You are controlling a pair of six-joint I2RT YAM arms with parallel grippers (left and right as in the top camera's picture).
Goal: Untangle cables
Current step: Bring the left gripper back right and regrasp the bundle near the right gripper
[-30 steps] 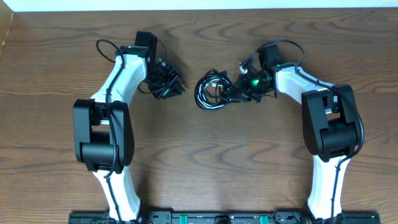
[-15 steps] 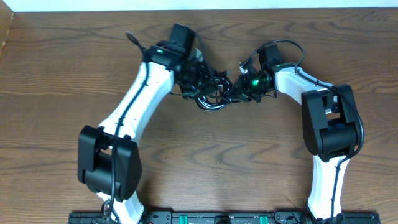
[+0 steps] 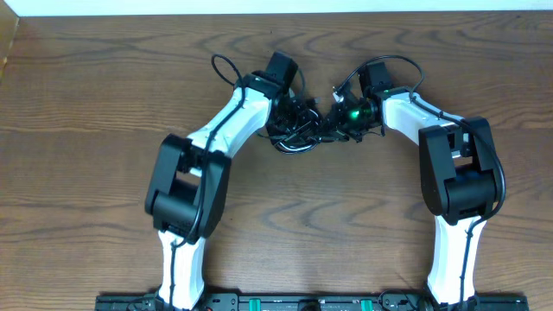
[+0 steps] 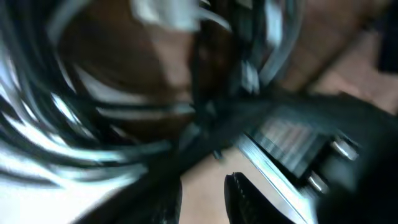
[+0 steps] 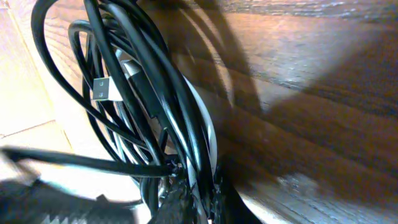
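Since the earlier frame, the left arm has swung inward from the left part of the table (image 3: pixel 86 130) to the rear centre. The left gripper (image 3: pixel 292 115) now sits over the middle of the black cables (image 3: pixel 290 143). The right arm has not changed position.

1. Cable location. In the overhead view the black cables lie as one looped bundle on the wooden table at rear centre, under the left gripper and touching the right one.

2. Right gripper (image 3: pixel 333 123). It is at the right edge of the bundle. In the right wrist view the right gripper (image 5: pixel 196 200) is clenched on several strands of the black cables (image 5: pixel 143 93), which rise from the fingertips in overlapping loops.
   - A silver USB plug (image 5: pixel 103 91) hangs among the loops at upper left.
   - A white cable (image 5: pixel 210 140) runs along the right side of the black strands, pressed against them.

3. Left gripper (image 4: pixel 202 199). The left wrist view is heavily blurred. Dark strands cross just ahead of the fingertips, with a pale plug-like shape (image 4: pixel 165 12) at the top edge. Jaw state cannot be determined from this view or from overhead, nor whether any strand lies between the fingers.
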